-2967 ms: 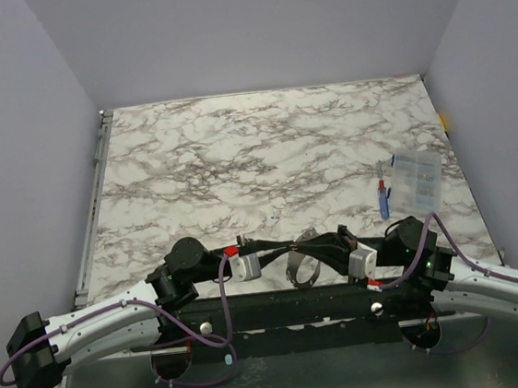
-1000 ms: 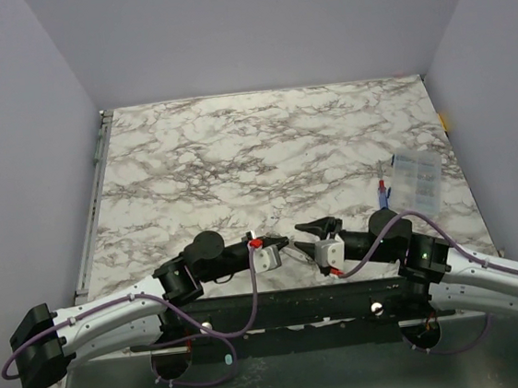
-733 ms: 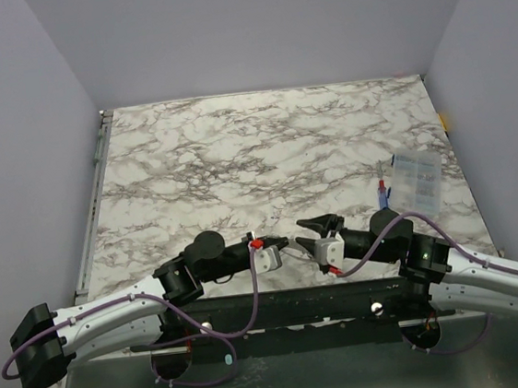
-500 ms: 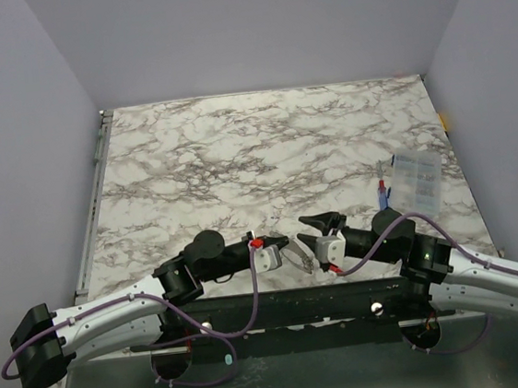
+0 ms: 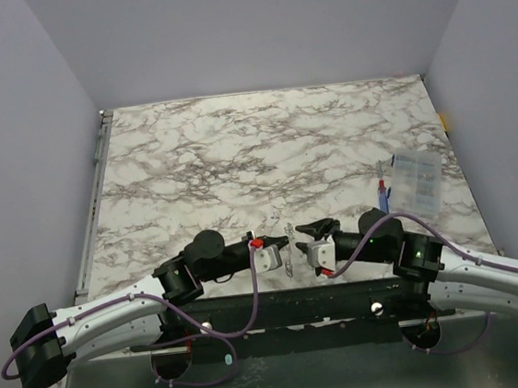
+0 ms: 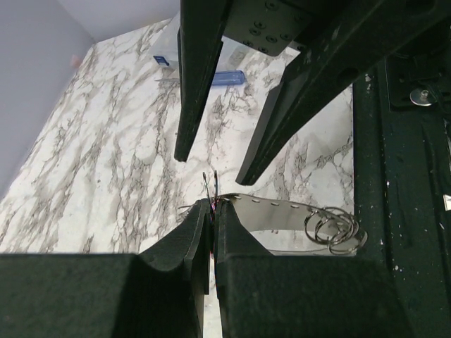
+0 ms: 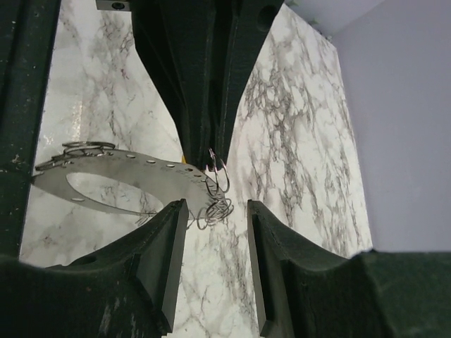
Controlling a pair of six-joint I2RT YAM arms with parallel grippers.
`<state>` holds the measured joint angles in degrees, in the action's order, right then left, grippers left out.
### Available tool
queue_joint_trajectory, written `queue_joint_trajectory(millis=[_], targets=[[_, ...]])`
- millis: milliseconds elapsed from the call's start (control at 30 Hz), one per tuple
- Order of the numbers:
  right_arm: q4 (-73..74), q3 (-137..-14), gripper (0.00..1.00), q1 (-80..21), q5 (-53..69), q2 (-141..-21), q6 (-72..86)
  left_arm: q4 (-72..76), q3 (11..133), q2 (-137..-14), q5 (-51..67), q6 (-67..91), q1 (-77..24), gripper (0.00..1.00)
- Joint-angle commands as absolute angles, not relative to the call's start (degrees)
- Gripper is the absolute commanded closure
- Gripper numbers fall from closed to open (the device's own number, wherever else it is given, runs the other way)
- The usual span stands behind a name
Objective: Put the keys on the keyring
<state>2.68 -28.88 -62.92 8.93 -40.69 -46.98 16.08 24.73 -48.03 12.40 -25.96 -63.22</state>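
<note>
Since half a second ago the right gripper (image 7: 217, 205) has closed in on the left gripper (image 6: 213, 224); the grey disc (image 7: 120, 184) now hangs edge-on between them, over the middle of the table's (image 5: 263, 147) near edge; left jaws clamp the keyring (image 6: 209, 189), a thin wire loop, apparently presenting it upright for threading; right jaws stand half-parted, empty; the disc is flat, perforated metal carrying small wire rings (image 6: 331, 229); the keys cannot be made out.
</note>
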Motion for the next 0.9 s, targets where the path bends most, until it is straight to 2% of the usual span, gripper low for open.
queue_joint_trajectory(millis=[0, 867], targets=[[2.37, -31.26, 0.53, -63.02, 10.68, -43.23, -47.37, 16.7, 26.71, -48.3, 13.47, -26.21, -63.37, 1.0], [5.09, -34.27, 0.62, -63.02, 12.51, -48.43, -49.09, 15.76, 27.16, -49.31, 13.87, -26.63, -63.37, 1.0]])
